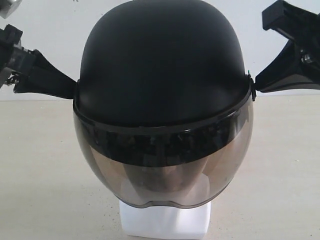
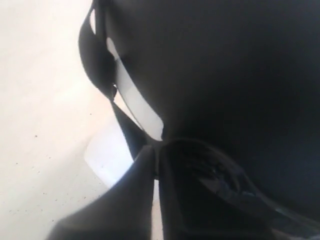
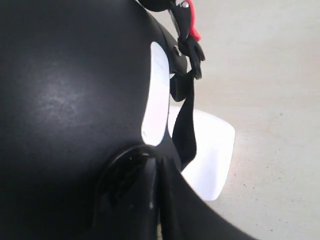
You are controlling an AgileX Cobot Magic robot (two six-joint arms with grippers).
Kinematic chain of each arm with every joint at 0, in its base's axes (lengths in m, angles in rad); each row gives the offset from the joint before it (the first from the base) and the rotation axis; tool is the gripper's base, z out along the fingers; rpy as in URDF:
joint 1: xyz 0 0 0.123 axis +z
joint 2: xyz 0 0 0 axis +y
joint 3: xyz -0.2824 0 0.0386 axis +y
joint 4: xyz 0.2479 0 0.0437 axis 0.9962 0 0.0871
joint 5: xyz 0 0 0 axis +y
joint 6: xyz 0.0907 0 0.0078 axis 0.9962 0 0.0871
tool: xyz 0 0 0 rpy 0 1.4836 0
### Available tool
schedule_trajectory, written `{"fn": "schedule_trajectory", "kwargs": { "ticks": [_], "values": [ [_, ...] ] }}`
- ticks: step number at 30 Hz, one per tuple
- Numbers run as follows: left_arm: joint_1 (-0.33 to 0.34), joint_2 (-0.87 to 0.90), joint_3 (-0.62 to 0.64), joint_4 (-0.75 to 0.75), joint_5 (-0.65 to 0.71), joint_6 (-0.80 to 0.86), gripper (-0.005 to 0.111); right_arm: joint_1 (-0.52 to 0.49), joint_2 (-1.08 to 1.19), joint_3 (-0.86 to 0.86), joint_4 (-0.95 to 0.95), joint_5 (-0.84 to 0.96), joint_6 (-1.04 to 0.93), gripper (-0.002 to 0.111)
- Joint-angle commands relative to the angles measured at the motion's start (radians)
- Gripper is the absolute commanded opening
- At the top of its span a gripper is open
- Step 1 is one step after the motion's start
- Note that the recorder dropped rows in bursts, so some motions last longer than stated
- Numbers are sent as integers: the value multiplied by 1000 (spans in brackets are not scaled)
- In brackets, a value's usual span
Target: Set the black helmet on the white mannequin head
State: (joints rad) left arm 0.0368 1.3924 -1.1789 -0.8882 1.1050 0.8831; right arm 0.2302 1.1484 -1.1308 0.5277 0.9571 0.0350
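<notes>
Black helmet (image 1: 160, 65) sits over white mannequin head (image 1: 165, 221), smoky visor (image 1: 100, 150) down across the face; only the neck base shows below; head stands on pale table (image 1: 40, 175); left gripper (image 1: 70, 91) and right gripper (image 1: 259, 86) each have fingers drawn together, tips touching the helmet's sides at the visor pivots.

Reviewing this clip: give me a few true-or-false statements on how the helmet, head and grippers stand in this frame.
1. The helmet sits over the head. True.
2. The visor is flipped up. False: it hangs down in front of the face.
3. The left gripper and the right gripper each meet a side of the helmet. True.
4. The head lies on its side. False: it stands upright on its neck base on the table.
</notes>
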Motion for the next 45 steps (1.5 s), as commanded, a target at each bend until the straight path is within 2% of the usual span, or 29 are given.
{"fn": "schedule_trajectory", "kwargs": {
  "ticks": [1, 16, 28, 38, 45],
  "values": [
    [1, 24, 2, 6, 1, 20, 4, 0, 0, 3, 38, 7, -20, 0],
    [1, 36, 2, -46, 93, 57, 4, 0, 50, 3, 47, -42, -35, 0],
    [1, -18, 2, -79, 96, 60, 4, 0, 119, 3, 90, -56, -79, 0],
    [1, -19, 2, -28, 88, 49, 4, 0, 119, 3, 97, -56, -86, 0],
    [1, -19, 2, 0, 43, 23, 4, 0, 119, 3, 192, -53, -131, 0]
  ]
}}
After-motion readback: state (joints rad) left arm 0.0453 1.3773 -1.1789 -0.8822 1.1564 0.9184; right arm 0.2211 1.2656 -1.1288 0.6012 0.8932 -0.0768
